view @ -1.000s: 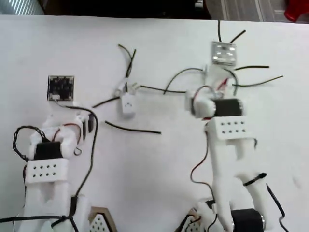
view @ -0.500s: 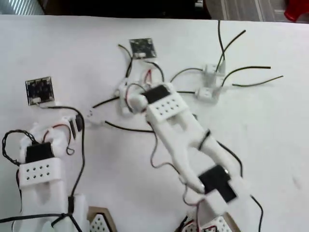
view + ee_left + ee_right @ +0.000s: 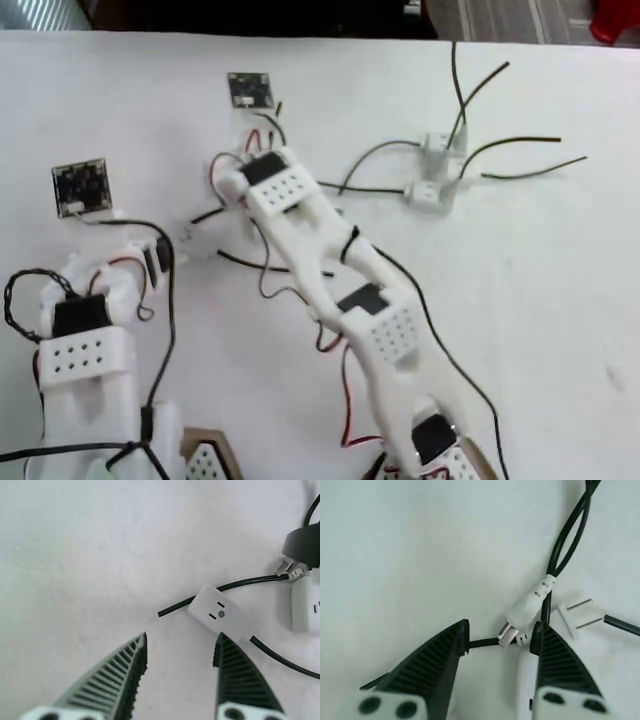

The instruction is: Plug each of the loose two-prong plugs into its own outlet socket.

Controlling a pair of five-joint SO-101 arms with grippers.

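My left gripper (image 3: pixel 182 639) is open just short of a white outlet socket (image 3: pixel 217 612) that lies flat on the table with its two slots facing up. In the high view this socket (image 3: pixel 195 242) is beside my left gripper (image 3: pixel 158 258). My right gripper (image 3: pixel 501 627) is open low over a white two-prong plug (image 3: pixel 527 611) on a black cord. A second plug (image 3: pixel 575 615) lies just past one fingertip. A white socket body (image 3: pixel 524 680) shows partly under that finger. The right arm (image 3: pixel 280 190) stretches across the table's middle.
Two more white pieces (image 3: pixel 430 194) with black cords lie at the back right. Loose black wires (image 3: pixel 270 266) cross the white table (image 3: pixel 560 320) near both arms. Another socket with a plug at it (image 3: pixel 305 605) is at the left wrist view's edge.
The right arm has swung from the back right to the left-middle, over the plugs and socket there. The left arm shifted slightly left early on, then stayed still.
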